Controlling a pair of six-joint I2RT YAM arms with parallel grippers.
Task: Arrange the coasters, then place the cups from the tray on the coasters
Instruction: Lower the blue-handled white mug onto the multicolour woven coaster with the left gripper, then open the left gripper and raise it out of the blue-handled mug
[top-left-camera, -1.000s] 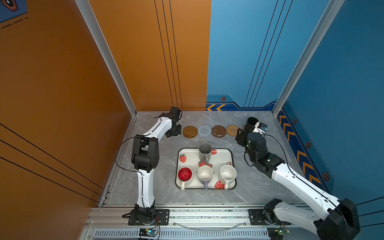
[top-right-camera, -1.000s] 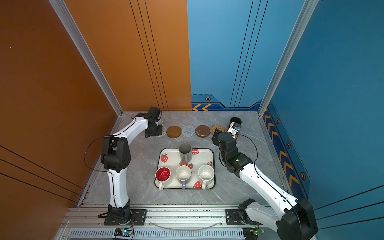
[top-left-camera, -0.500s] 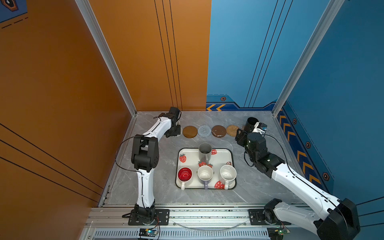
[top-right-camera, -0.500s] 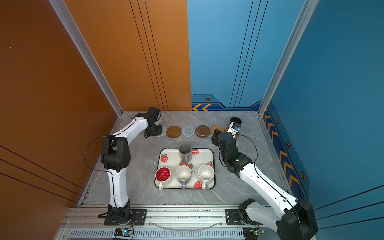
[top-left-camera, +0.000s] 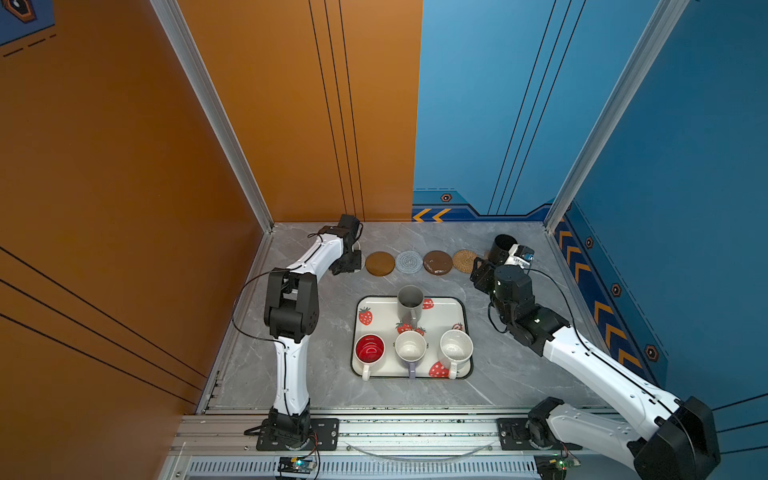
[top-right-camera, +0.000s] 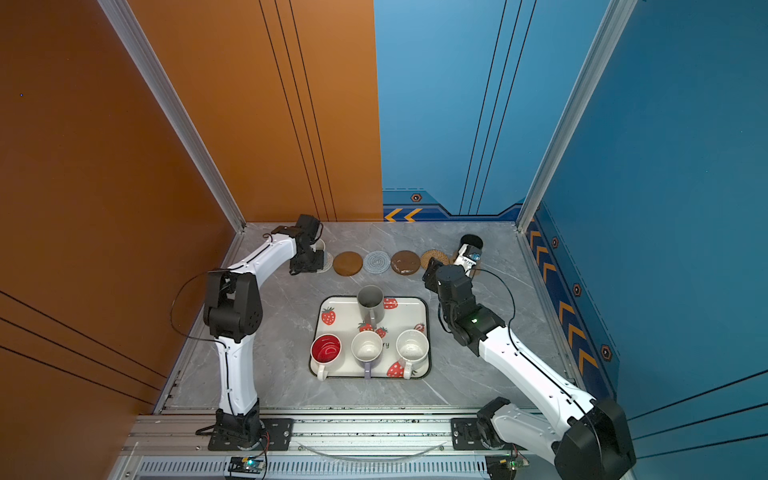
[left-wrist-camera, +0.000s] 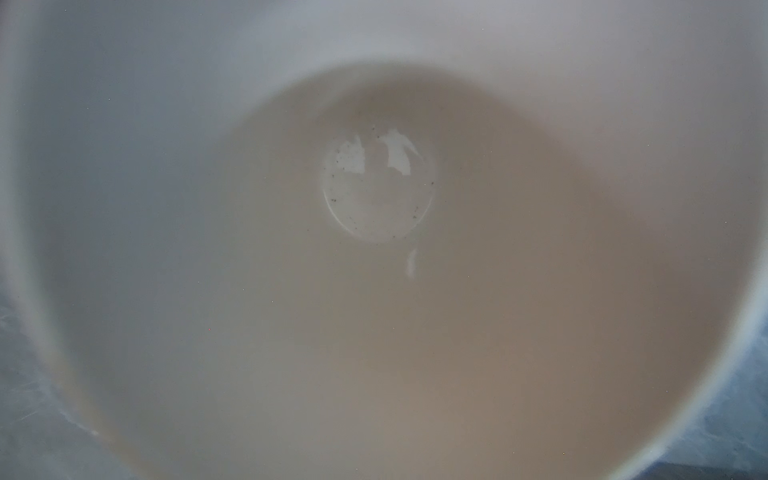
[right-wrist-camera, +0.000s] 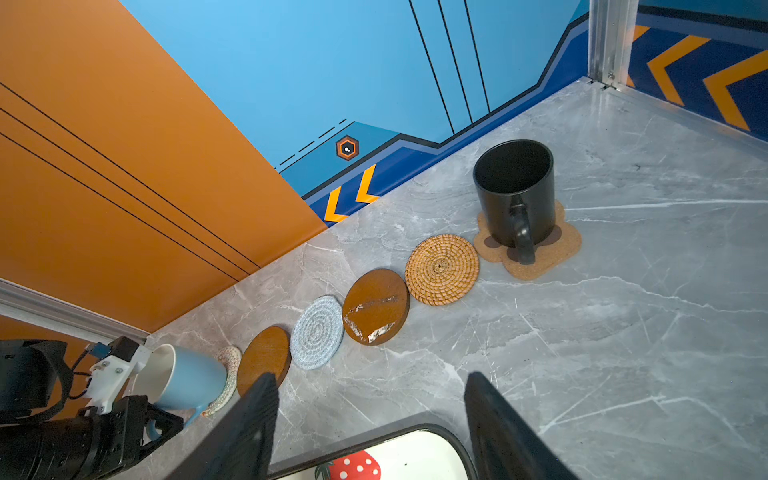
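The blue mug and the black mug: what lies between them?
Four bare coasters, clearest in the right wrist view: after the light blue mug, a plain wooden disc, grey woven round, scuffed wooden disc and tan rattan round, before the black mug.

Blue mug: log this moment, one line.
left end effector: shut on blue mug, tilted | right end effector: open | black mug: on paw coaster

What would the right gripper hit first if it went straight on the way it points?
Probably the back wall, which lies straight ahead of the open right gripper; depth is unclear, so it might touch the grey marble tabletop just before it.
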